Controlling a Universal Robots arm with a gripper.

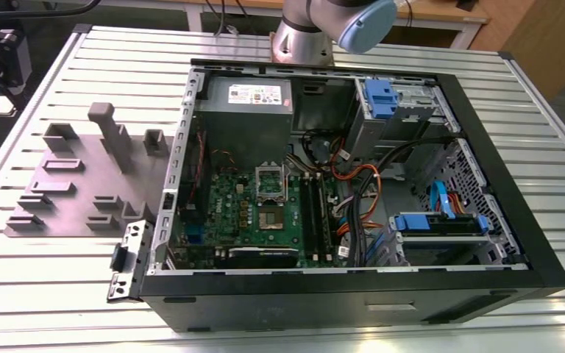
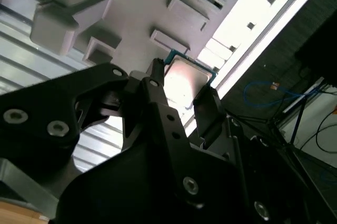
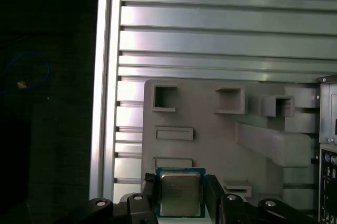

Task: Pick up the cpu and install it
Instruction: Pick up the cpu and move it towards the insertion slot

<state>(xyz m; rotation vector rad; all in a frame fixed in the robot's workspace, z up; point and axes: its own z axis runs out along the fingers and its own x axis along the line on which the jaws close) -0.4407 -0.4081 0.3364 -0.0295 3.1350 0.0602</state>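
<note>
My end effector [image 2: 184, 87], nearest the lens in both wrist views, is clamping its 2 black fingers [image 2: 208, 107] on opposite edges of the cpu [image 3: 180, 193]. The jaws are standing only as far apart as the chip is wide. The cpu, silvery top facing the first wrist view, is hanging above the grey tray [image 3: 210, 140] on the slatted tabletop [image 3: 210, 40]. It is well apart from the open computer case [image 1: 361, 294] and its green motherboard [image 1: 253, 198]. The risk, as I am judging it, is coming from so thin a grip. A jolt could be tilting or slipping the chip, dropping it onto the tray. A crooked hold could damage the socket [image 1: 271, 213].
</note>
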